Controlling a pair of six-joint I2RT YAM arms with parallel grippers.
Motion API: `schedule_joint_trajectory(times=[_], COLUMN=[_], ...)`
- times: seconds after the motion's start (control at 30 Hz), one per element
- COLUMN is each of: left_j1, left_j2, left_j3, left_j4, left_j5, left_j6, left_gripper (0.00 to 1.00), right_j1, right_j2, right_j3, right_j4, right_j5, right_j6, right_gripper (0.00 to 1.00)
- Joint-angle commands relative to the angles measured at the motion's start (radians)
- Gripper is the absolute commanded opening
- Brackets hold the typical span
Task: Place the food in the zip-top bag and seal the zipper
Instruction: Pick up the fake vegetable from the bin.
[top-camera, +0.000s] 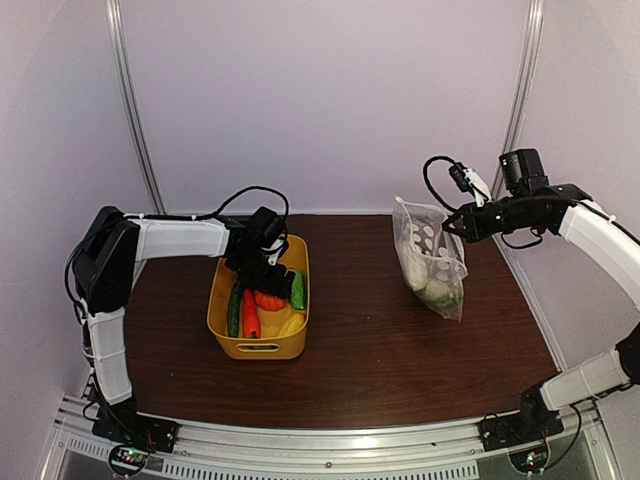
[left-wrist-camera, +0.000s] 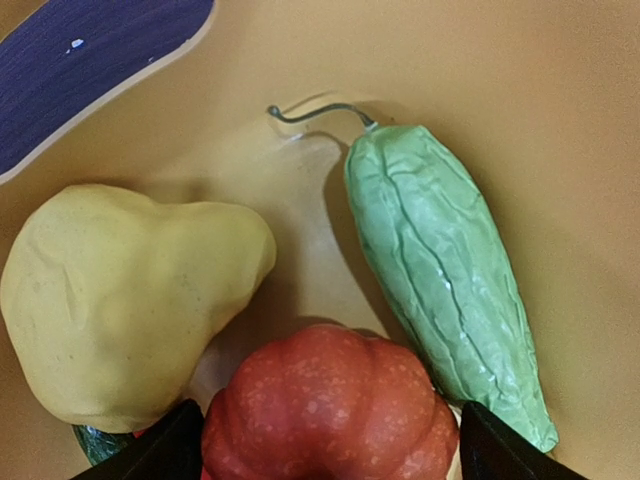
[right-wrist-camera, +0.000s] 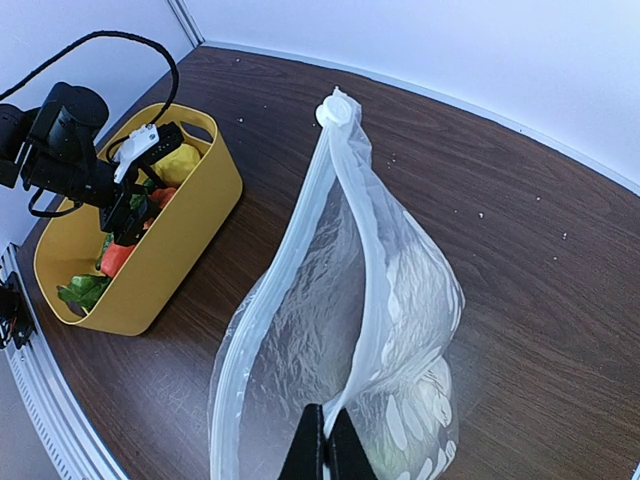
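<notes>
Dark wooden table (top-camera: 380, 350). Left gripper (top-camera: 274, 266), fingers wide apart, straddles the ribbed orange toy pumpkin (left-wrist-camera: 325, 400) in the yellow plastic tub (top-camera: 257, 348): pick step. Next, likely: close, lift, carry right. Right gripper (right-wrist-camera: 325, 450), clamped on the clear polka-dot zip-top bag (right-wrist-camera: 340, 300) at its edge, holds it upright.

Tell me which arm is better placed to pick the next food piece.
Left: the left gripper hangs open in the yellow tub over the orange pumpkin; the right gripper is shut on the zip-top bag.

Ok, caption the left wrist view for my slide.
Open left gripper straddles an orange pumpkin, flanked by a yellow piece and a green vegetable, in the yellow tub.
</notes>
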Motion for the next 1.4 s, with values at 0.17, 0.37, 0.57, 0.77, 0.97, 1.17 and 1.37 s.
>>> schedule_joint_trajectory(times=[0.17,0.37,0.57,0.77,0.97,1.17,1.37], left_j1=[0.003,0.003,0.004,0.003,0.003,0.003,0.003], left_j2=[-0.061,-0.058,-0.034,-0.016,-0.012,-0.024,-0.037], left_j3=[-0.030,-0.045,-0.037,-0.030,-0.033,-0.029,-0.023], left_j4=[-0.034,-0.033,-0.024,-0.018,-0.018,-0.022,-0.031], left_j5=[0.008,-0.005,-0.006,-0.001,0.009,0.011,0.020], left_j6=[0.027,0.046,0.055,0.066,0.067,0.078,0.091], left_gripper=[0.93,0.92,0.91,0.86,0.84,0.76,0.66], right_j1=[-0.007,-0.008,-0.008,-0.008,-0.008,-0.009,-0.009], right_j2=[-0.007,-0.001,-0.001,-0.010,-0.011,-0.005,-0.006], right_j3=[-0.001,0.007,0.014,0.005,0.003,0.005,0.003], right_j4=[0.009,0.005,0.001,-0.001,0.001,0.003,0.003], right_j5=[0.008,0.002,0.001,0.006,0.008,0.008,0.008], right_j6=[-0.008,-0.006,-0.004,-0.007,-0.007,-0.007,-0.007], right_gripper=[0.00,0.00,0.00,0.00,0.00,0.00,0.00])
